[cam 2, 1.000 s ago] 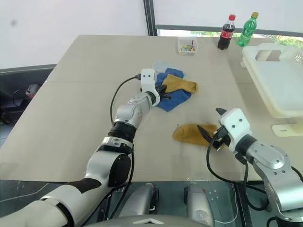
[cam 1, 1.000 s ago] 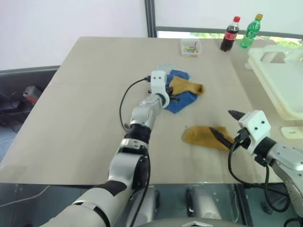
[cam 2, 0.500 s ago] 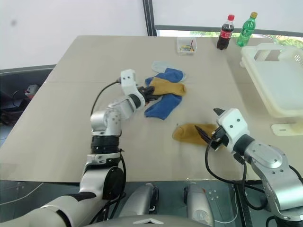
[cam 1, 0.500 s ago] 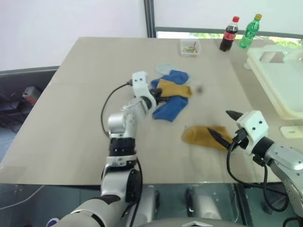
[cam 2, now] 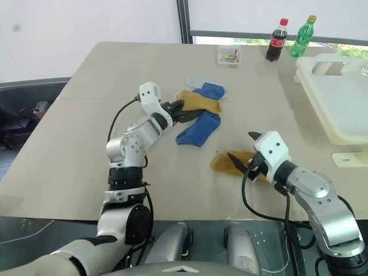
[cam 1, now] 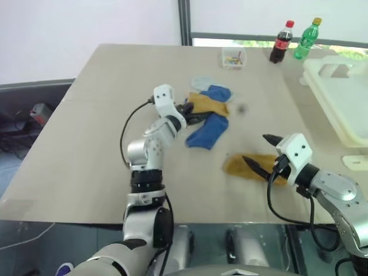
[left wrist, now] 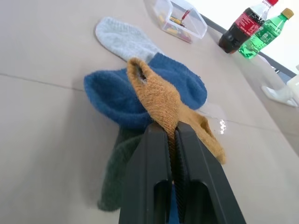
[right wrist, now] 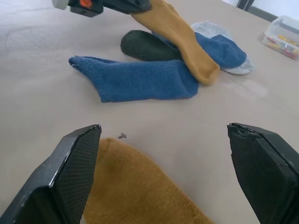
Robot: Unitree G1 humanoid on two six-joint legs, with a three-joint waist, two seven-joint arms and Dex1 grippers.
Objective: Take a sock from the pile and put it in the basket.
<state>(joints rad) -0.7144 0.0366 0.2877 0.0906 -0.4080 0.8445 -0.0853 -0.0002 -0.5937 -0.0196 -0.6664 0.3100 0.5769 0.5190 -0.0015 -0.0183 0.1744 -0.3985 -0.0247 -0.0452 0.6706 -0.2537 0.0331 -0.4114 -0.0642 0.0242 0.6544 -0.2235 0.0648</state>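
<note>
Left hand (left wrist: 172, 135) pinches a mustard sock (left wrist: 161, 100), half hiding the grey-green sock (left wrist: 117, 172).

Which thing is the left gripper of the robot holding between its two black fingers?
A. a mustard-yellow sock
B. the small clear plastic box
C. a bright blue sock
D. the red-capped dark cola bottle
A: in the left wrist view the left gripper is shut on the mustard-yellow sock, whose fabric is pinched between the black fingers, above the bright blue sock.
</note>
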